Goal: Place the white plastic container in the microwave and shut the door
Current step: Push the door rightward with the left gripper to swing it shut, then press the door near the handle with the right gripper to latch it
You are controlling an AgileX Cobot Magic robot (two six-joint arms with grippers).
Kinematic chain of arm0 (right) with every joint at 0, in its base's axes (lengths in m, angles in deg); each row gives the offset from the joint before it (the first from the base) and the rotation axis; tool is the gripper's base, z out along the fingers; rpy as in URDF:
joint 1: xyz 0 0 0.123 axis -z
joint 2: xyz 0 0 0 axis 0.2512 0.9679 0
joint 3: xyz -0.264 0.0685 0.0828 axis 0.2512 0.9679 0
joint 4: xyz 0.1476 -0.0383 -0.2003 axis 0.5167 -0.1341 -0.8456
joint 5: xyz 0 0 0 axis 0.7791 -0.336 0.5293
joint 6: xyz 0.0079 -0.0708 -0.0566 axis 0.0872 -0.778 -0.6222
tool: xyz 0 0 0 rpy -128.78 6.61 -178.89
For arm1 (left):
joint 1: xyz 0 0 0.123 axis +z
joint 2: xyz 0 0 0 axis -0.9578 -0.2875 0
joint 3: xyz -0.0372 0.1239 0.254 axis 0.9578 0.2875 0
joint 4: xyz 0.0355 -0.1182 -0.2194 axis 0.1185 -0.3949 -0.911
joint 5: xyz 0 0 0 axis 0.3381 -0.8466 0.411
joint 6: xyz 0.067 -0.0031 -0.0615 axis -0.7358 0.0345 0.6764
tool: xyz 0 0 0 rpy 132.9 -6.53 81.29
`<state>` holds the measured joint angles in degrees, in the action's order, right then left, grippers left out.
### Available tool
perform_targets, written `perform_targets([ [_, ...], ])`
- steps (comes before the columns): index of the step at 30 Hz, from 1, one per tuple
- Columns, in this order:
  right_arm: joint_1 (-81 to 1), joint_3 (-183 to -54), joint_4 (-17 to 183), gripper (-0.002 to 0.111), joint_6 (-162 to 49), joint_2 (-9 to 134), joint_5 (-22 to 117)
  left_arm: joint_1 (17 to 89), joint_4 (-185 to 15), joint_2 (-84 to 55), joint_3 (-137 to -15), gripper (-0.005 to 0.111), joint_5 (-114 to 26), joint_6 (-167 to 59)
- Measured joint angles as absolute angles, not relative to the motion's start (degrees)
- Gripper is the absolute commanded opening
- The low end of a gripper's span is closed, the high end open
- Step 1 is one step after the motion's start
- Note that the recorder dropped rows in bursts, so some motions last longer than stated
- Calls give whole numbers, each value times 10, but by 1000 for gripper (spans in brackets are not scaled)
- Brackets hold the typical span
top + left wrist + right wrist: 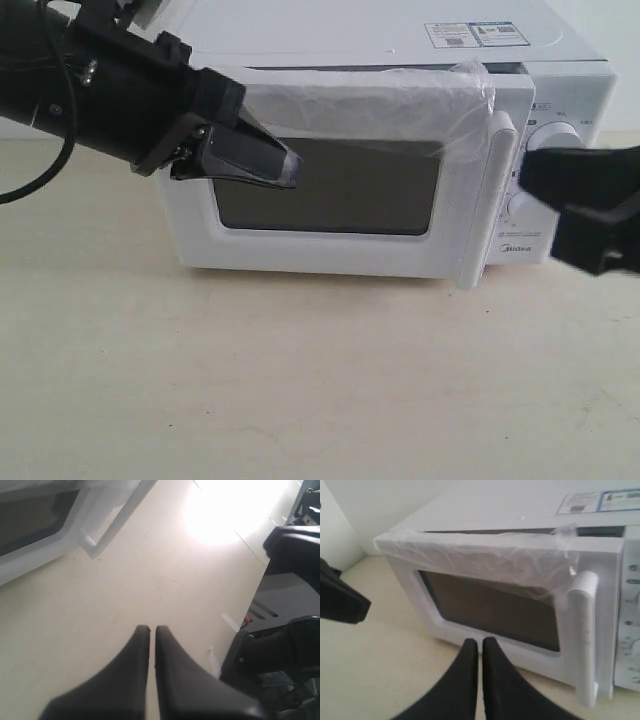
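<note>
The white boxy countertop microwave point(330, 35) sits on the pale beige tabletop point(300, 380) with its white dark-windowed door point(330, 255) slightly ajar, the left gripper point(150, 628) pinched together empty before the window's upper corner, the right gripper point(480, 641) likewise closed near the dials

The white microwave point(350, 35) stands upright, its dark-windowed door point(360, 190), draped with clear film point(380, 100), slightly ajar.

My left gripper point(152, 628) hangs pinched together above the table point(150, 575), near the door point(55, 525)
</note>
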<state>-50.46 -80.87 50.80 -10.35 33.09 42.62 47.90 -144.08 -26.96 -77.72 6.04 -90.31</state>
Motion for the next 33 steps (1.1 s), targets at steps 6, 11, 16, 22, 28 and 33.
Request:
perform_targets([
  [6, -444, -792, 499, 0, -100, 414, 550, 479, -1372, -230, -777, 4, 53, -862],
  [11, -389, -792, 586, 0, -192, 438, 624, 479, -1302, -161, -777, 4, 45, -801],
  [16, -391, -792, 716, 0, -317, 442, 674, 479, -1282, -103, -777, 4, 42, -773],
  [22, -408, -792, 763, 0, -361, 488, 726, 479, -1280, -64, -777, 4, 50, -755],
  [28, -415, -792, 832, 0, -416, 569, 777, 479, -1280, -11, -777, 4, 70, -726],
  [33, -453, -792, 913, 0, -463, 640, 867, 479, -1280, 94, -777, 4, 95, -698],
])
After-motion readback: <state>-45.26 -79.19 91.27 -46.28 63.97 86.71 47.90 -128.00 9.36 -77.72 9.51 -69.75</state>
